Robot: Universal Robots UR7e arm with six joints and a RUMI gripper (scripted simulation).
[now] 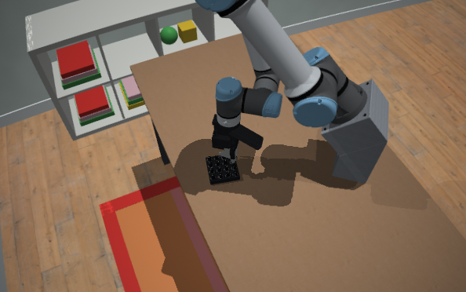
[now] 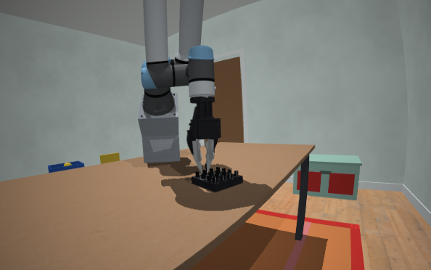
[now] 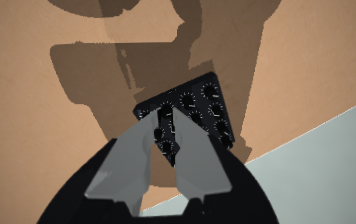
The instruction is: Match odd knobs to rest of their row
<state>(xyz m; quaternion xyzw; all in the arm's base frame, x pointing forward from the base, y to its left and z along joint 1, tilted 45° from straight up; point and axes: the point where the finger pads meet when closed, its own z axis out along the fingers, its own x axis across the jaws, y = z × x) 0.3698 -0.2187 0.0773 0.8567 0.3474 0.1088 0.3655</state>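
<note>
Light falls moderately bright across the tabletop (image 1: 322, 235) (image 2: 109, 214) (image 3: 300, 65), its source out of view. In the top view, hard-edged shadows spread from the arm's base (image 1: 354, 145) toward the long edge beside the rug (image 1: 113, 235) — one spills past that edge onto rug and floor. In the exterior view a dark patch surrounds the knob box (image 2: 217, 184) and nears the right-hand edge. The wrist view shows overlapping shadows with stepped outlines. Its pale fingers look smooth, without harsh glare; the black knobs sink into their black box — small marks are hard to read.
</note>
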